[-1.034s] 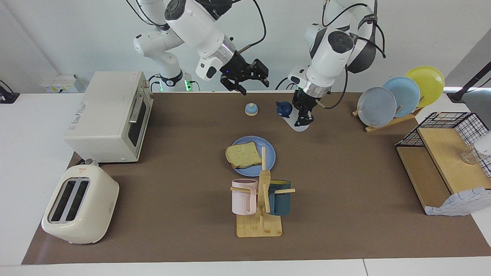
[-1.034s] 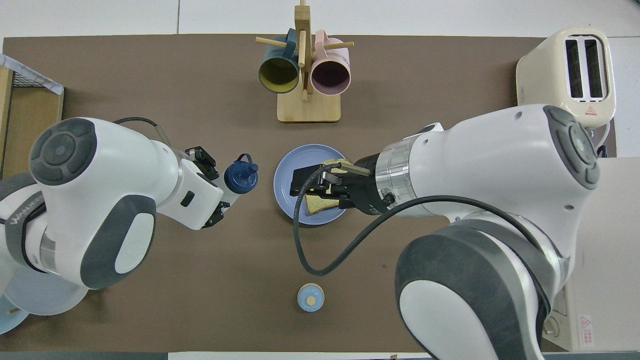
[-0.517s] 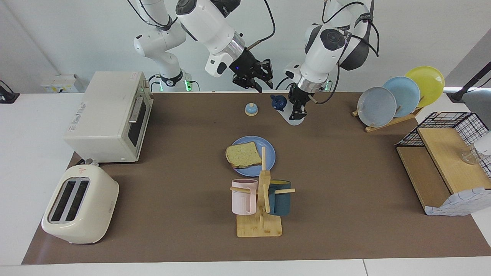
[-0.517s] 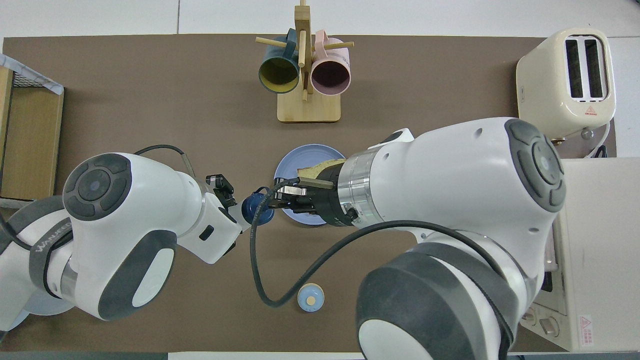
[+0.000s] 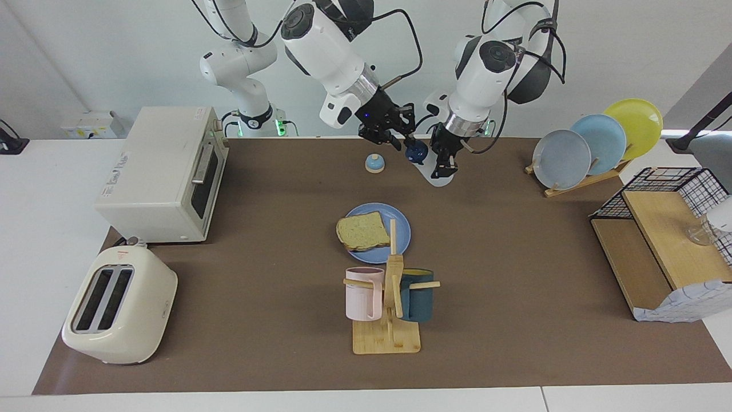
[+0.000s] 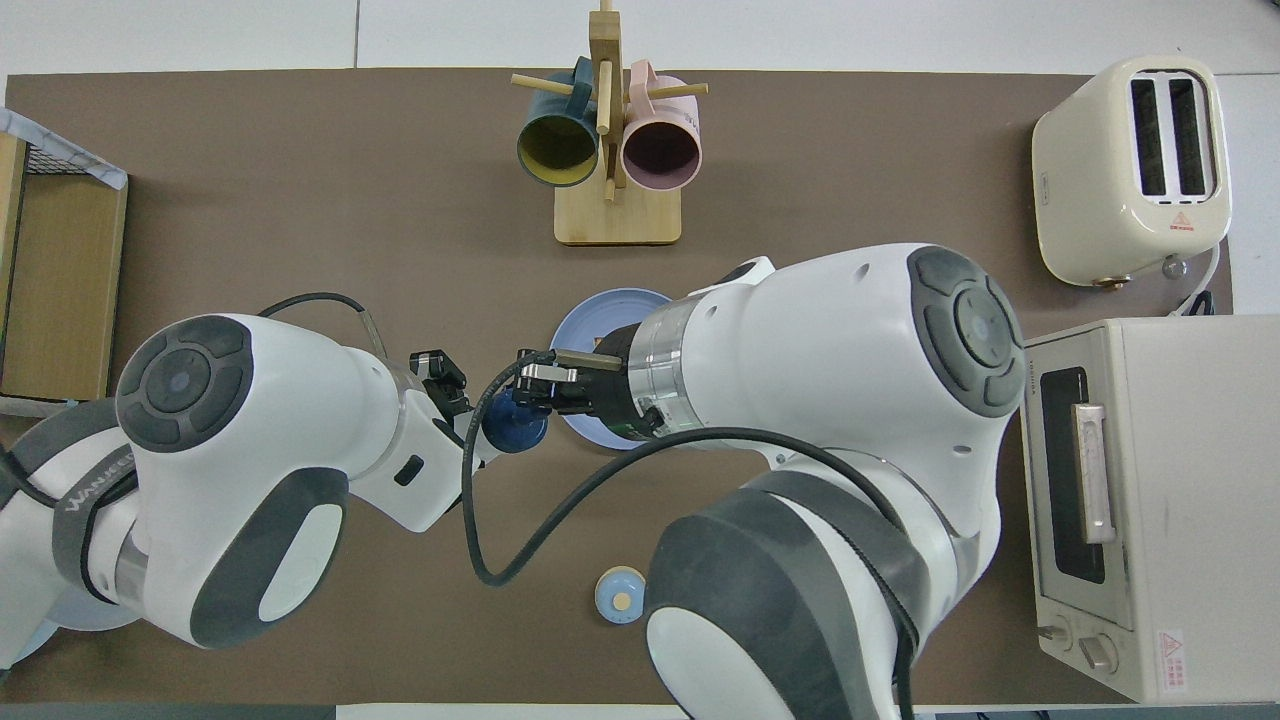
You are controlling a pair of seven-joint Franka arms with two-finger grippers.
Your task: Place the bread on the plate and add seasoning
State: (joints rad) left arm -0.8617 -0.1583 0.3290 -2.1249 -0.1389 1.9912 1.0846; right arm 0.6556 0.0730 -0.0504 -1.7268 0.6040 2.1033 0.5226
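Between the two grippers, raised above the table mat, hangs the seasoning, a translucent white bottle with a dark navy cap, tilted with the cap toward the right gripper. The left gripper is clamped on the bottle's white body and carries it in the air. The right gripper is at the cap; its fingertips stand to either side of the cap, but whether they have closed on it cannot be told. In the overhead view the right gripper is over the plate's edge toward the left arm's end of the table, with the bottle and the left gripper past it.

Below the right gripper, the plate, round and periwinkle blue, lies flat on the mat. The bread, a speckled tan slice with a brown crust, lies on the plate, on the part toward the right arm's end, with one corner reaching past the rim.

Beside the right gripper, down on the mat and nearer to the robots than the plate, stands a small bell with a blue dome. Farther from the robots than the plate stands a wooden mug rack bearing a pink mug and a dark teal mug.
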